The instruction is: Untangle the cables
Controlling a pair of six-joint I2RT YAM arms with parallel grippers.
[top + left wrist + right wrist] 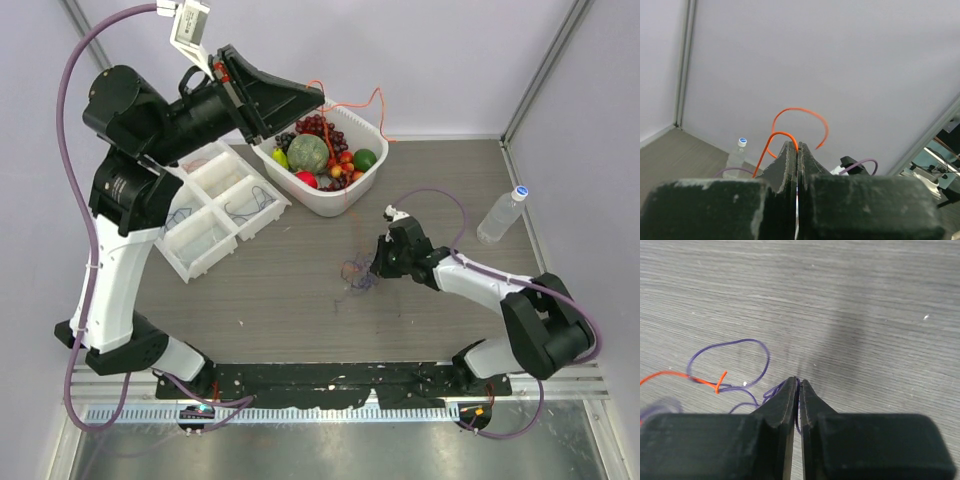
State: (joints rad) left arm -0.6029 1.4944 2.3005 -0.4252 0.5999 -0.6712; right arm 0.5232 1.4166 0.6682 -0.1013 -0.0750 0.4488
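Top external view: the left gripper (318,97) hangs high over the fruit basket (372,180), clamped on an orange cable (350,104). The right gripper (378,268) is down on the table (300,310) at a tangled purple cable (357,277).

Left wrist view: fingers pressed together, the orange cable arching from the tips.

Right wrist view: fingers pinch the purple cable, and a red-orange strand (670,375) meets its loop.
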